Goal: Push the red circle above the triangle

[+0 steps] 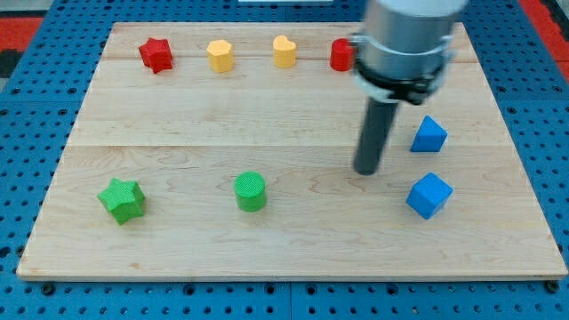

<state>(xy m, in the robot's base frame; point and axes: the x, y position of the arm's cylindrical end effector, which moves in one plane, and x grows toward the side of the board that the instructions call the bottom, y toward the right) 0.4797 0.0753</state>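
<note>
One red round block (340, 55) (half hidden by the arm) at upper right of the wooden board (178, 124). My tip (365, 170) holds nothing, lower right-centre, left of blue triangular block (428, 134).

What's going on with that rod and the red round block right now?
My tip on bare board, left of the blue triangle. Red circle at the view's top, partly hidden by the arm, untouched. Nothing between tip and circle.

My tip (365, 169) sits left of the blue triangle (428, 134); blue cube (429, 195) below it.
</note>
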